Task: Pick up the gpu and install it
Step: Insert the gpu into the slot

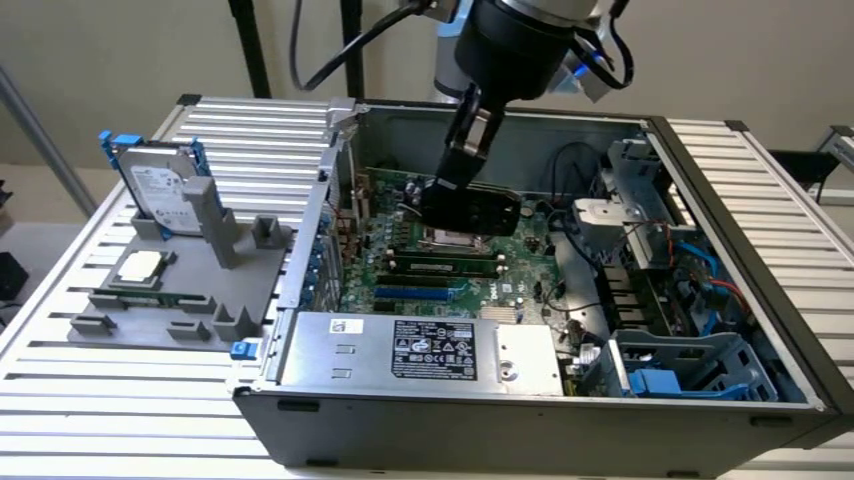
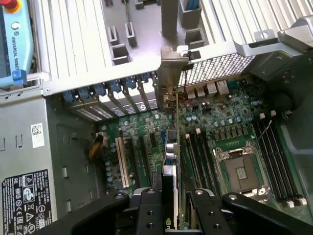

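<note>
You are holding the gpu (image 1: pixel 474 212) edge-down, gripper (image 2: pixel 168 208) jaws half-closed on its upper edge, over the motherboard (image 1: pixel 441 265) inside the computer case (image 1: pixel 534 420), so its bracket is facing the rear slot covers (image 2: pixel 122 93).

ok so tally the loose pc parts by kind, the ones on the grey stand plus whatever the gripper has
hard drive: 1
cpu chip: 1
memory stick: 1
gpu: 1, held in the gripper over the motherboard
total: 4
</note>
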`<control>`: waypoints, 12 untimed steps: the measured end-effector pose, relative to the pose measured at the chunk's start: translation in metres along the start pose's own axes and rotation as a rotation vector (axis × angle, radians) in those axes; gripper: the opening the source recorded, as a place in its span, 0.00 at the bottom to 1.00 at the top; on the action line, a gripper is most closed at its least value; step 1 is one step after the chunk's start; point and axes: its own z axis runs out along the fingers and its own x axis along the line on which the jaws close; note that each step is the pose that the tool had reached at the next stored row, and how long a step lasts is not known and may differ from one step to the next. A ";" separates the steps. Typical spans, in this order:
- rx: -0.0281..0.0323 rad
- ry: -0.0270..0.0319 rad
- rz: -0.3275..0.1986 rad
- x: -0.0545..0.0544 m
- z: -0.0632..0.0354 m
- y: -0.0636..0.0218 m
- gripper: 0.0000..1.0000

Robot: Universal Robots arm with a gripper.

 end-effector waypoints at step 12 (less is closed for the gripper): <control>0.0048 0.0303 -0.114 -0.003 0.0139 -0.0032 0.26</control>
